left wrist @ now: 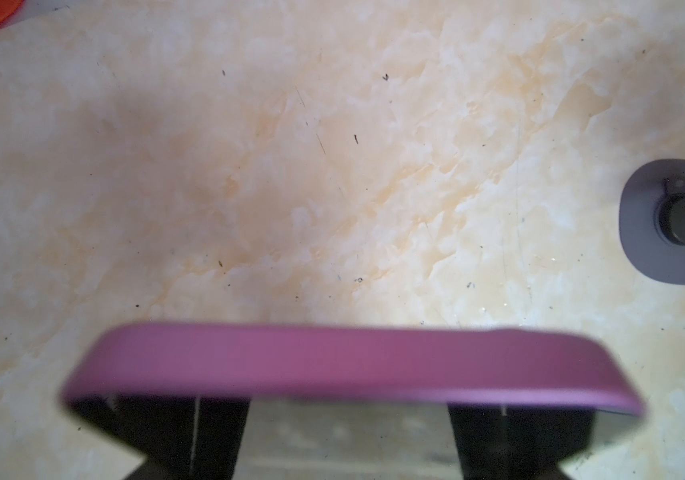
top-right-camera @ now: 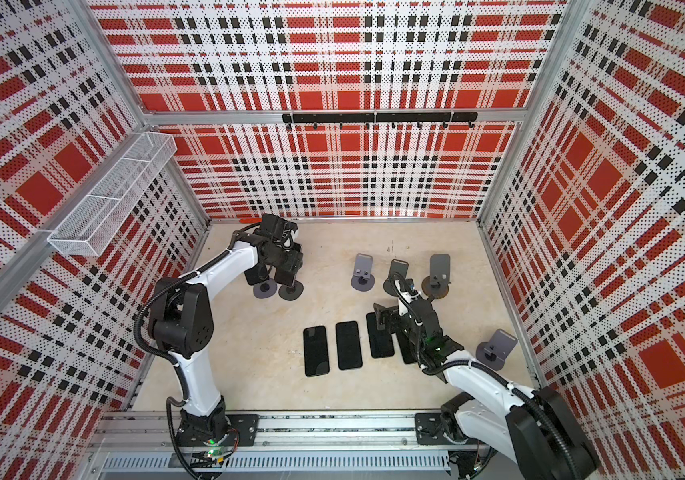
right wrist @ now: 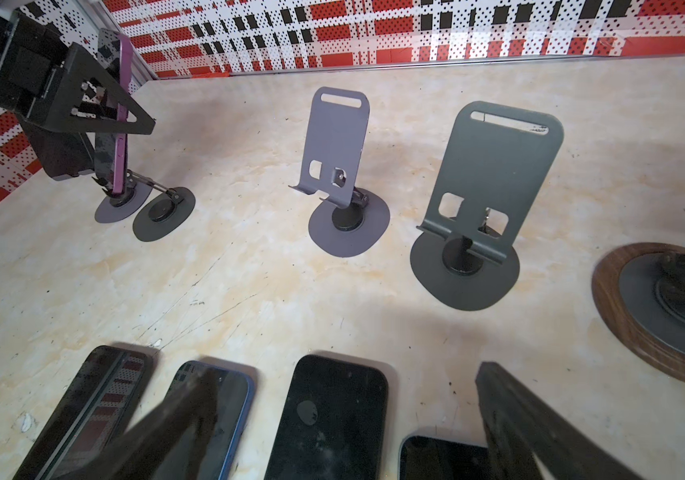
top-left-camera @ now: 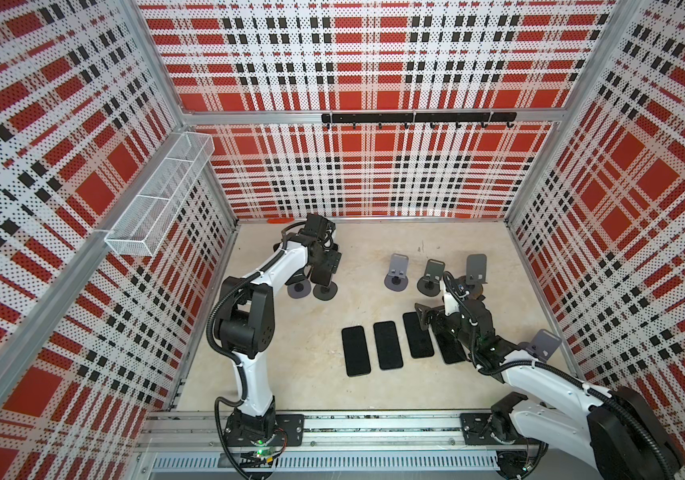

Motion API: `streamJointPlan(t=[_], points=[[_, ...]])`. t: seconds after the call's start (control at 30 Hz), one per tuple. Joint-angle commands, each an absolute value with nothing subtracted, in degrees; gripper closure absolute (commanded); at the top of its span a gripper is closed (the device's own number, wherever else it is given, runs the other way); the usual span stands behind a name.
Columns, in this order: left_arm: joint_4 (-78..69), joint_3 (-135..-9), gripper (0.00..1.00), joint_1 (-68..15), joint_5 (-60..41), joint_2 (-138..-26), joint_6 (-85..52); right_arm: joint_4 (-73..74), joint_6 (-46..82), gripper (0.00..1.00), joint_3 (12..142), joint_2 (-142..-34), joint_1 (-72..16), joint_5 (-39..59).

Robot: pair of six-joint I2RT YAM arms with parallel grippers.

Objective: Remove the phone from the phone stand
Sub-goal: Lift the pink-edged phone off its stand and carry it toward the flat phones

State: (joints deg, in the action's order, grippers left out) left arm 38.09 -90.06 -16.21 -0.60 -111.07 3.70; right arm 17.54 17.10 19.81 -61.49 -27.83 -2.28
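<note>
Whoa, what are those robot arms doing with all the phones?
The left gripper has its jaws shut on the purple-edged phone, which stands upright at a round-based grey phone stand in the back left corner. It does not look lifted clear yet. The right gripper hangs with its jaws open above four dark phones lying flat in a row on the marbled beige table. The empty grey stands nearby hold nothing.

top views: high up, looking down on the table, nearly same | left wrist: very near purple phone, blurry, maybe facing down | right wrist: low, faces stands, also in top views
</note>
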Motion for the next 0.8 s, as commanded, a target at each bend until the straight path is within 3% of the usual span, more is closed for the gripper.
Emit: streamJointPlan(t=[0.0, 0.47, 0.77], points=[[38.5, -93.2, 0.28, -16.6, -0.4, -109.2, 2.2, 19.7, 17.4, 0.0, 20.9, -62.1, -27.5, -2.3], [42.1, -97.9, 0.29, -19.3, 1.4, -104.6, 0.5, 20.1, 17.7, 0.0, 21.0, -62.6, -27.6, -1.2], [44.4, -92.9, 0.29, -22.4, 1.1, -99.2, 0.7, 18.5, 17.4, 0.0, 21.5, -62.9, -27.6, -3.3]])
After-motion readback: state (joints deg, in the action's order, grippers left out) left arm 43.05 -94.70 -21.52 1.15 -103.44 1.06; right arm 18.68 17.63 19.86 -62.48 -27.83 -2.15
